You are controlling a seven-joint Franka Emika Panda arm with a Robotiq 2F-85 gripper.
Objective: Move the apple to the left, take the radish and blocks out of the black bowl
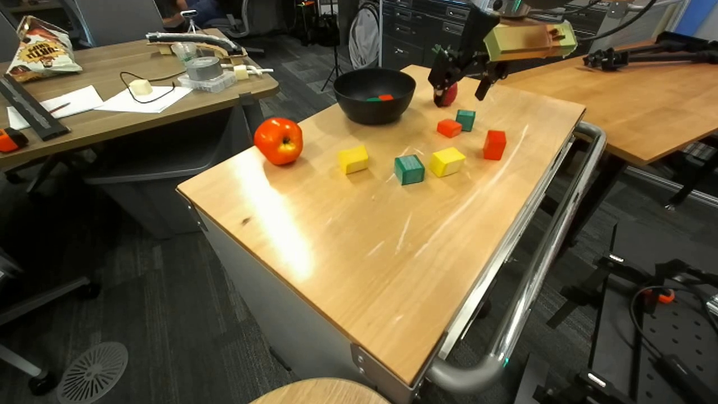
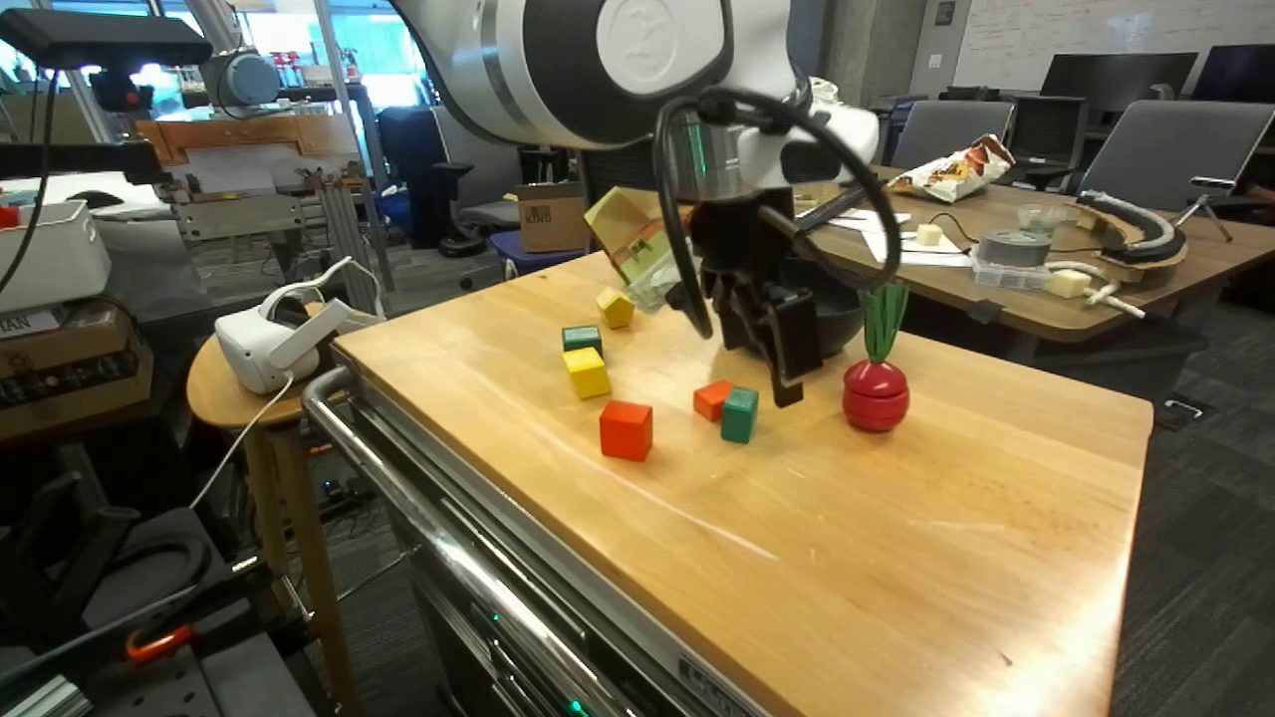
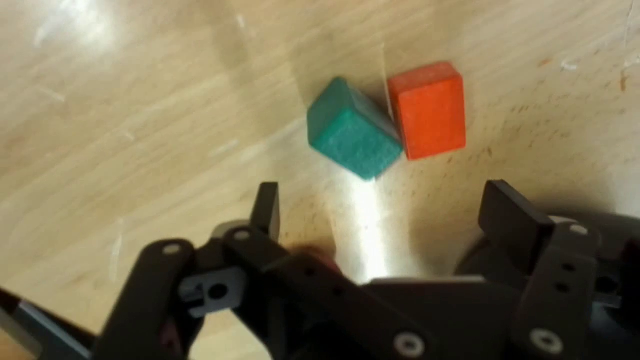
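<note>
My gripper [image 1: 460,96] hangs over the table's far part with its jaws wide apart, nothing between them. The radish [image 2: 877,396] stands upright on the wood with its green top; in the wrist view a finger mostly covers it. Close by, a green block [image 3: 355,132] and a red block [image 3: 431,112] lie side by side below the gripper. Another red block [image 1: 495,145], a green one [image 1: 409,169] and two yellow blocks [image 1: 353,160] [image 1: 447,161] sit nearer the front. Inside the black bowl [image 1: 374,112] show red [image 1: 385,97] and green pieces. The apple [image 1: 279,141] rests at the table's edge.
A metal handle rail [image 1: 538,269] runs along the side of the wooden worktop [image 1: 359,241]. Beside it stands a desk with papers, a tape roll [image 1: 203,68] and a chips bag [image 1: 45,50]. A white headset [image 2: 269,344] lies on a stool.
</note>
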